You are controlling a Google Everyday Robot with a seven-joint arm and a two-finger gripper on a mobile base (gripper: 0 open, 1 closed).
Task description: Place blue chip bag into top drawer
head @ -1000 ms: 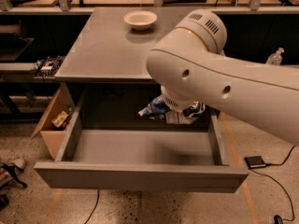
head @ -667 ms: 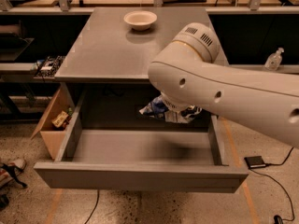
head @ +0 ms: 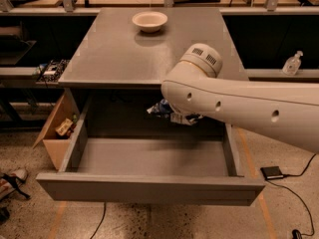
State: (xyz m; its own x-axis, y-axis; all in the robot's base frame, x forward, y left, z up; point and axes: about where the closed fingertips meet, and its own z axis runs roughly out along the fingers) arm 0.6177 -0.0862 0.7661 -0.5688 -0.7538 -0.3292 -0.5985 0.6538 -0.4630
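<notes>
Blue chip bag (head: 165,109) up over the open top drawer (head: 149,188)
It's at the drawer's 12 o'clock end. The gripper (head: 186,119) is right by it, mostly hidden under the arm (head: 239,106), so I can't tell its grip.

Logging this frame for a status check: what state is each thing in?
top drawer: pulled open
blue chip bag: crumpled, aloft over the drawer's rear
gripper: hidden under the arm, by the bag
bowl: upright on the cabinet top
cardboard box: open, beside the drawer
</notes>
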